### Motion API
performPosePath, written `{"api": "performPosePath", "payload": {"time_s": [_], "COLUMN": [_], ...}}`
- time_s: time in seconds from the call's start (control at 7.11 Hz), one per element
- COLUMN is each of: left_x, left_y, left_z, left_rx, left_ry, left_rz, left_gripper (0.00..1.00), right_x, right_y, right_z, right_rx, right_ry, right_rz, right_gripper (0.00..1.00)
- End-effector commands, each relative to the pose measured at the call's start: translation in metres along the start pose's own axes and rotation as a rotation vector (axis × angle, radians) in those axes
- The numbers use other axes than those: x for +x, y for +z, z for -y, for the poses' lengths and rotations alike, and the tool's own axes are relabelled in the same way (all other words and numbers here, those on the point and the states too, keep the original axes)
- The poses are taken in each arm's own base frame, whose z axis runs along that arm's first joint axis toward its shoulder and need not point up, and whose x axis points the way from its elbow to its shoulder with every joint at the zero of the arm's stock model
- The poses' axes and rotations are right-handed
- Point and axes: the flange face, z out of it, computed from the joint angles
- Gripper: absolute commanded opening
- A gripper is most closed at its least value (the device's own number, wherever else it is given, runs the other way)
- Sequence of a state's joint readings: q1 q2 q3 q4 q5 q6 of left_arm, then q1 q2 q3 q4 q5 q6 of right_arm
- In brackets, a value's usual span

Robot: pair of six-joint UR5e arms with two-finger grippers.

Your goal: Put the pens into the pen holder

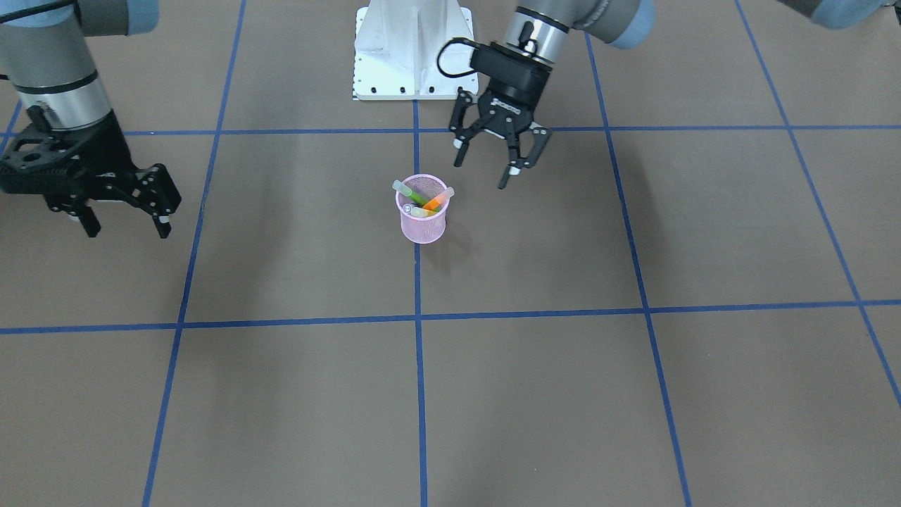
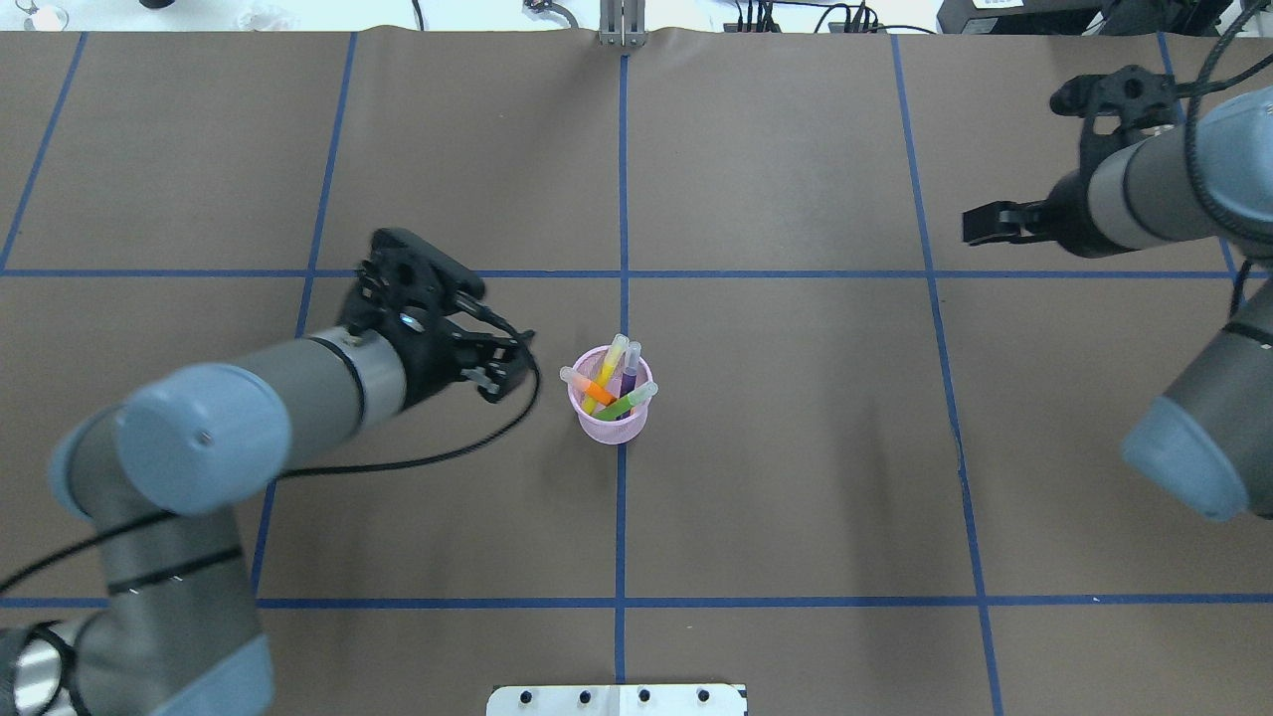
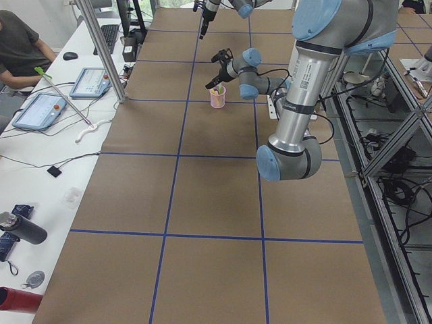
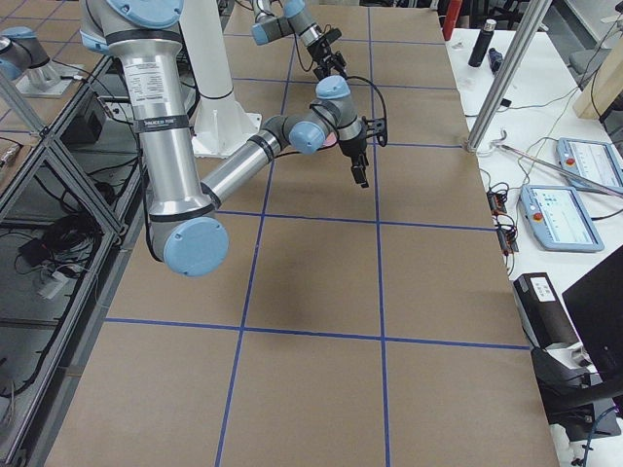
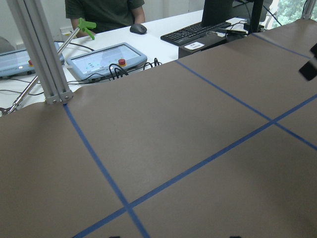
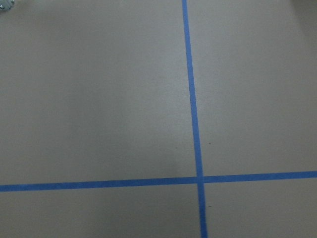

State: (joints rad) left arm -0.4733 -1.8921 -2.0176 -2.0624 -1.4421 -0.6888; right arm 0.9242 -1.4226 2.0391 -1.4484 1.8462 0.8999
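The pink mesh pen holder stands upright at the table's middle, on a blue line; it also shows in the overhead view. The green pen, the orange pen and the purple pen stand in it, cap ends up, with a yellow one beside them. My left gripper is open and empty, above the table just beside the holder, to the left of it in the overhead view. My right gripper is open and empty, far off to the side.
The robot's white base stands behind the holder. Blue tape lines cross the brown table. Tablets, a keyboard and a seated person are beyond the table's far edge.
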Motion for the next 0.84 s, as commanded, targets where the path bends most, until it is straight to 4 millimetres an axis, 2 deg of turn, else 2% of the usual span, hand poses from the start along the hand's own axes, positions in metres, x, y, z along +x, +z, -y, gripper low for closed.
{"api": "performPosePath", "payload": {"time_s": [0.0,0.14,0.28,0.42,0.56,0.7], "left_x": [-0.188,-0.274,-0.354,-0.421,-0.472,-0.495], "left_y": [-0.053,-0.08,-0.11,-0.131,-0.149,-0.159], "left_z": [-0.043,-0.076,-0.107,-0.137,-0.154,-0.156], "left_rx": [-0.32,-0.42,-0.458,-0.476,-0.519,-0.595], "left_ry": [-0.153,-0.218,-0.187,-0.087,-0.15,-0.214], "left_rz": [-0.031,-0.014,0.006,0.049,0.143,0.237], "left_gripper": [0.81,0.8,0.8,0.8,0.81,0.81], "right_x": [0.138,0.208,0.261,0.306,0.343,0.367], "right_y": [-0.007,-0.003,0.001,0.005,0.015,0.025], "right_z": [0.029,0.044,0.051,0.043,0.03,0.018], "right_rx": [-0.126,-0.175,-0.192,-0.209,-0.236,-0.267], "right_ry": [-0.082,-0.086,-0.114,-0.119,-0.164,-0.173], "right_rz": [0.028,0.072,0.093,0.076,0.067,0.068], "right_gripper": [0.99,0.99,0.99,0.99,0.99,0.99]}}
